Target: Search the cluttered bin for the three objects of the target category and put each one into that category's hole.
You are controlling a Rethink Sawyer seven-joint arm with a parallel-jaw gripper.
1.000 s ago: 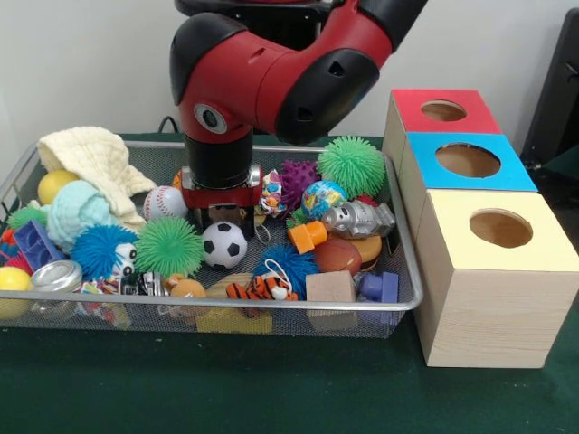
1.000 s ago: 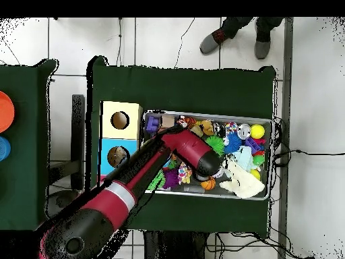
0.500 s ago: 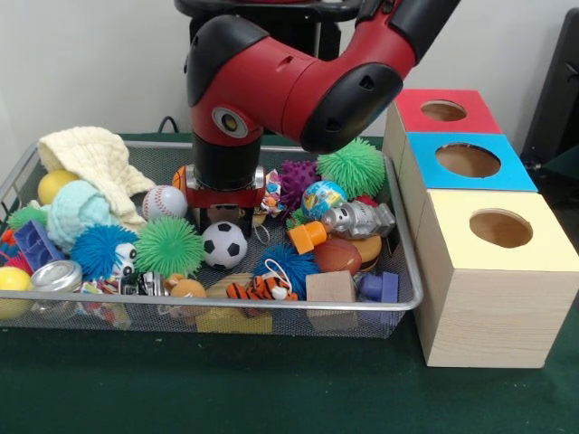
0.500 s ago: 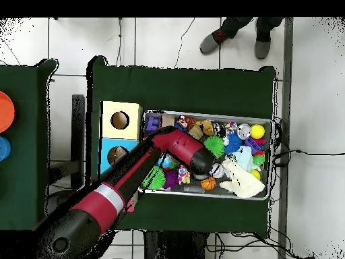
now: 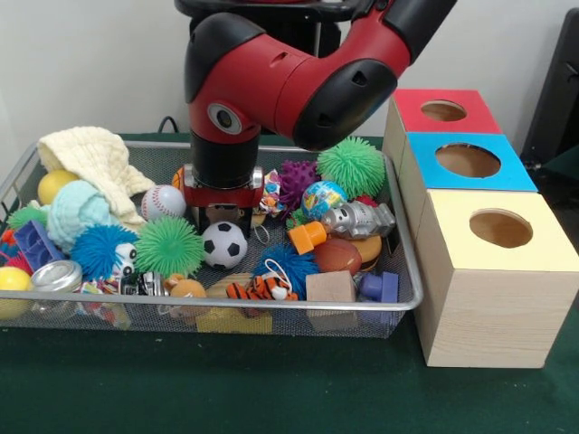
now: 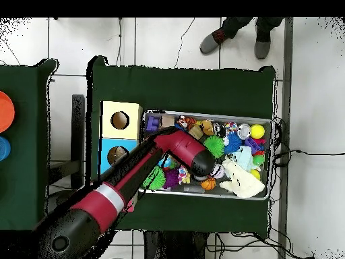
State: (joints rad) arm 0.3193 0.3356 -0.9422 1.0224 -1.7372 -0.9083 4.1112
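Three holed boxes [image 5: 470,181] sit beside the mesh bin [image 5: 398,303], packed with toys. Gripper [image 5: 220,217] hangs just behind the soccer ball [image 5: 223,244]; jaw state seemingly hidden, can't tell.

I see the wire mesh bin [image 5: 271,303] packed with toys: a soccer ball [image 5: 223,244] near the middle, a baseball [image 5: 164,202] behind it, spiky green ball [image 5: 169,245] alongside. Beside the bin stand three wooden boxes, red-topped [image 5: 443,110], blue-topped [image 5: 468,161] and yellow-topped [image 5: 500,229], each with a round hole.
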